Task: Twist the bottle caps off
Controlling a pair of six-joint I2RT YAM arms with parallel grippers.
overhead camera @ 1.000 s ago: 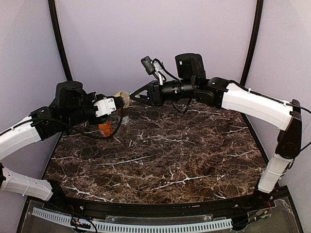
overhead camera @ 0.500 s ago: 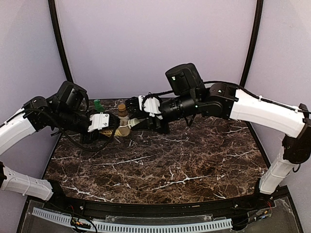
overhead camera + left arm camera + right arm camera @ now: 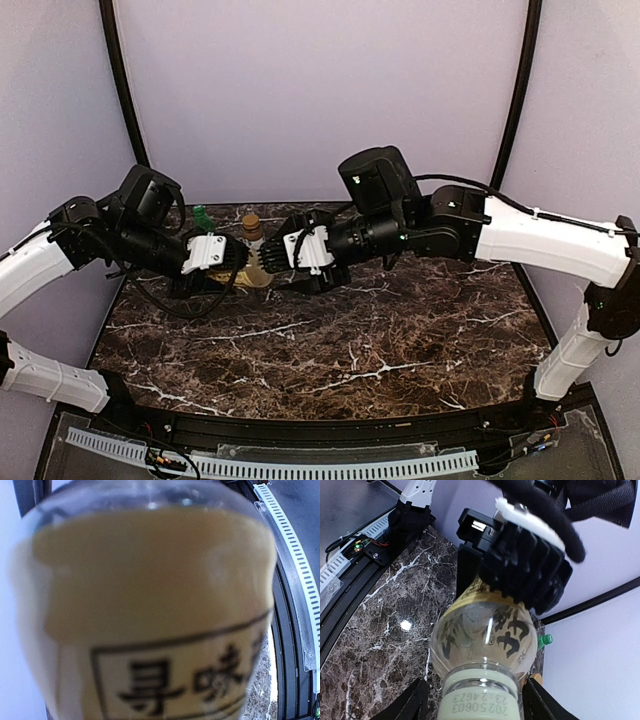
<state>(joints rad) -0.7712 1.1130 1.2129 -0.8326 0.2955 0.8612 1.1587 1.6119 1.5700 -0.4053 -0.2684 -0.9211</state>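
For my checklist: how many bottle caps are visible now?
3: the cream-white cap on the tea bottle in the left gripper; the golden-brown cap behind it; the green cap farther left. Another may be hidden by the left arm.

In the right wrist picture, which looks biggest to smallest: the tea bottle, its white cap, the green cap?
1. tea bottle
2. white cap
3. green cap, tiny here, but it is farther away, so its true size is unsure.
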